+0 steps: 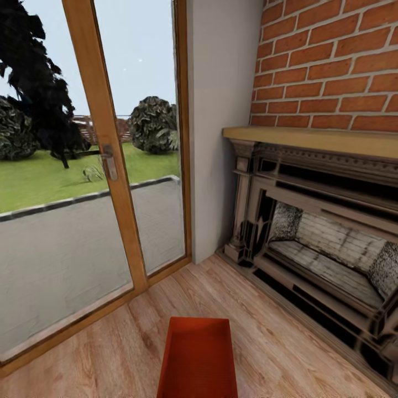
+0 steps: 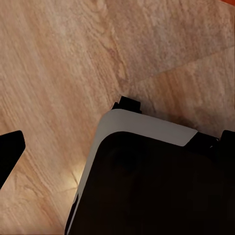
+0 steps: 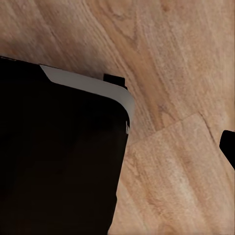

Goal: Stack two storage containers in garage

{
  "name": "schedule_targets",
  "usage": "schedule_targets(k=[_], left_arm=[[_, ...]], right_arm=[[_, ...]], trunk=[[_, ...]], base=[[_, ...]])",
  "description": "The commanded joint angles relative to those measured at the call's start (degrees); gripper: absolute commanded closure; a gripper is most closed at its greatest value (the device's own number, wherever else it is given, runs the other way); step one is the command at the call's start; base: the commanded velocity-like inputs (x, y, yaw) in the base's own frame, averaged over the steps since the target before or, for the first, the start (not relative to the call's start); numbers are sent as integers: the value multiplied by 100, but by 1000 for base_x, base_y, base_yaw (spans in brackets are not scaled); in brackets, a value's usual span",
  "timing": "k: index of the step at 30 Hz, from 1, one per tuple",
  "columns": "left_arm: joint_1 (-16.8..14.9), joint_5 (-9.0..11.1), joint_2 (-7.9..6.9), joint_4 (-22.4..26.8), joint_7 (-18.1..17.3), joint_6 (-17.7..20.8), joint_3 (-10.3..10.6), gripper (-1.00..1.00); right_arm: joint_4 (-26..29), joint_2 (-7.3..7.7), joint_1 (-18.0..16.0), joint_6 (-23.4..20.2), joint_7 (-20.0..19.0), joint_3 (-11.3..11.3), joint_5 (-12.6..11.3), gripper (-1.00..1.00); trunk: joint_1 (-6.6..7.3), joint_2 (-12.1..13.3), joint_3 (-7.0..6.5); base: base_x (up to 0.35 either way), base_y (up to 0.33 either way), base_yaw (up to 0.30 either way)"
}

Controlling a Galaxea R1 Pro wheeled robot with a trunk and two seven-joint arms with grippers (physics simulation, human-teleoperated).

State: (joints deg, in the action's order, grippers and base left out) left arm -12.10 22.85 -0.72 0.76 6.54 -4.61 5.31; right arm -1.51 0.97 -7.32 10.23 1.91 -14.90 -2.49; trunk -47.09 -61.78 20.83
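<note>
One red-orange storage container (image 1: 198,358) lies open-top on the light wood-plank living room floor (image 1: 110,354), at the bottom centre of the head view, just ahead of me. Its inside is empty. The left wrist view looks down on wood planks and my black, white-rimmed base (image 2: 147,186). There my left gripper (image 2: 117,147) stands open, one dark fingertip (image 2: 10,152) at the picture's edge, holding nothing. In the right wrist view my right gripper (image 3: 117,147) is open too, with a dark fingertip (image 3: 229,144) at the edge. Neither gripper touches the container.
A wood-framed glass door (image 1: 105,166) with a handle fills the left, with lawn and paving outside. A white wall corner (image 1: 215,127) stands between it and the red brick fireplace (image 1: 326,61), whose mantel (image 1: 309,138) and dark hearth (image 1: 326,249) line the right.
</note>
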Motion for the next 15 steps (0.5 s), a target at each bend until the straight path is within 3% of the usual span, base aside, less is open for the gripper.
schedule_targets(k=[1,15], left_arm=[[-3,44,1,-3,15,-13,49,-100],[-3,44,-1,-2,14,-13,51,-100]], right_arm=[[-16,-5,-7,24,13,-55,-21,-100],[-16,-13,-7,-11,6,-108,12,-100]], trunk=[[0,-4,16],[0,-4,145]], base=[[0,0,0],[0,0,0]])
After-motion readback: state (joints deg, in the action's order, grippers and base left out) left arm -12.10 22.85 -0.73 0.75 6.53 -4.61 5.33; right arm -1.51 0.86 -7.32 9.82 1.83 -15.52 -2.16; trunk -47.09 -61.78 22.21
